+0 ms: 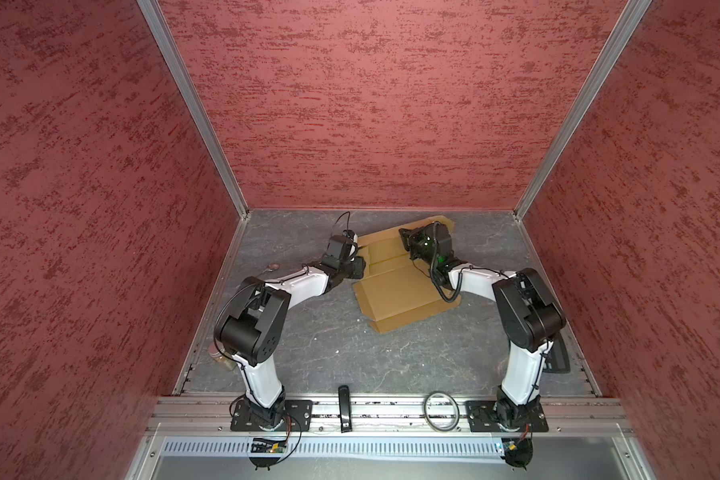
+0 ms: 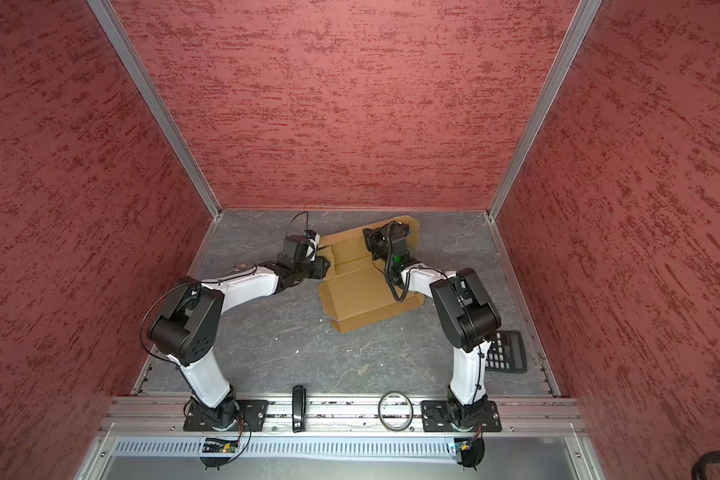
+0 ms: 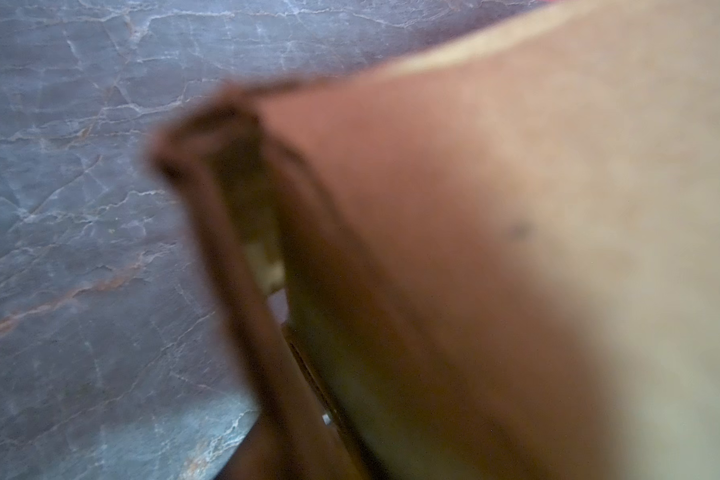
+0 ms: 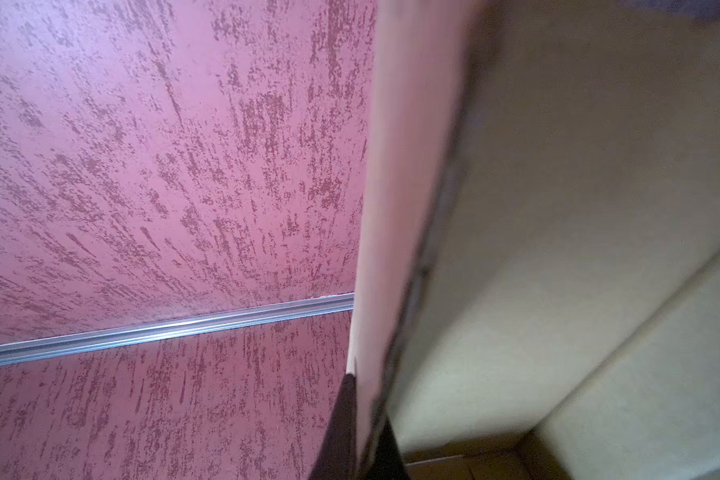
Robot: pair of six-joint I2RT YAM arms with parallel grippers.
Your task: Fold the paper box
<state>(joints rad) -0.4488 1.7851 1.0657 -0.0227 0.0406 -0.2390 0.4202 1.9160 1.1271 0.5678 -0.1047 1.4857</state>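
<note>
The paper box (image 1: 395, 291) (image 2: 358, 295) is a brown cardboard sheet lying at the back middle of the table, with its back right flap raised. My left gripper (image 1: 360, 266) (image 2: 324, 266) is at the sheet's left edge. In the left wrist view blurred cardboard (image 3: 516, 208) fills most of the picture and hides the jaws. My right gripper (image 1: 404, 237) (image 2: 368, 239) reaches over the back of the sheet. In the right wrist view its dark fingers (image 4: 337, 436) pinch the thin raised flap (image 4: 408, 166), shut on it.
A black calculator (image 2: 506, 351) lies at the right edge behind the right arm. A black bar (image 1: 344, 407) and a ring (image 1: 440, 409) rest on the front rail. A small brown object (image 1: 272, 267) lies near the left arm. Red walls enclose three sides.
</note>
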